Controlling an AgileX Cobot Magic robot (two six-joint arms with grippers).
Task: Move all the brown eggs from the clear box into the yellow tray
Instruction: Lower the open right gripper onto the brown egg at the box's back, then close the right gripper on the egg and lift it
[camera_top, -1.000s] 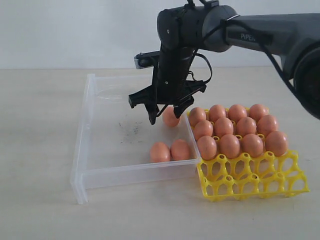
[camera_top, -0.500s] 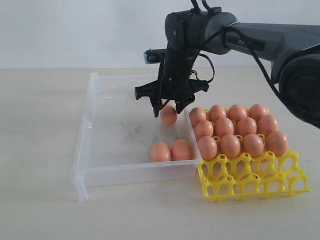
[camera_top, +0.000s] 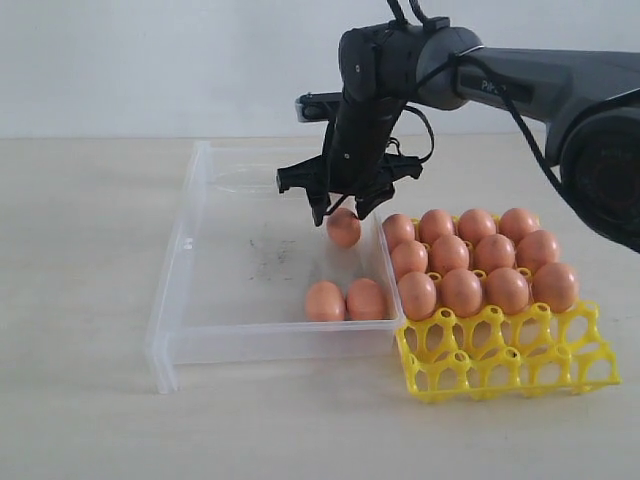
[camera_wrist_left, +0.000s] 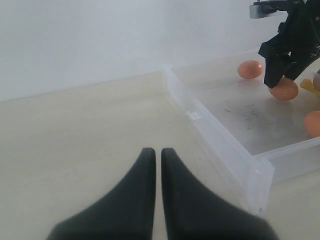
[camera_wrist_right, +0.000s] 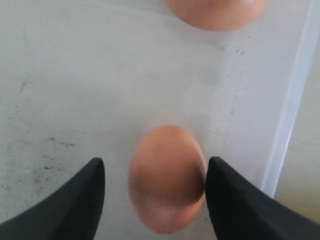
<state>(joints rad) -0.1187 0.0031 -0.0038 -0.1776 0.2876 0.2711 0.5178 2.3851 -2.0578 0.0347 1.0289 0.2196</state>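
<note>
A shallow rectangular clear box of transparent plastic lay on the pale table; dark specks marked its floor. At its 3 o'clock side, touching or just beside its wall, sat the bright yellow tray of open plastic lattice.

The dark right arm reached in from 2 o'clock and hung its right gripper over the box, pointing down. Its claw stood apart, astride one smooth oval brown egg that lay on the box floor near the 3 o'clock wall. In the right wrist view one of the black fingers lay against or just beside the egg's side, which of the two I could not tell; the other stood clear of it with a gap; the egg was not clamped.

Two more brown eggs lay side by side and touching at 6 o'clock of that one, close to the front wall of the box; twelve brown eggs filled three rows of the tray, and the row at its 6 o'clock edge stood bare.

The left gripper hovered over bare table well apart from the box, at its 9 o'clock side; its two dark fingers were together, with only a hairline between them, holding nothing.
</note>
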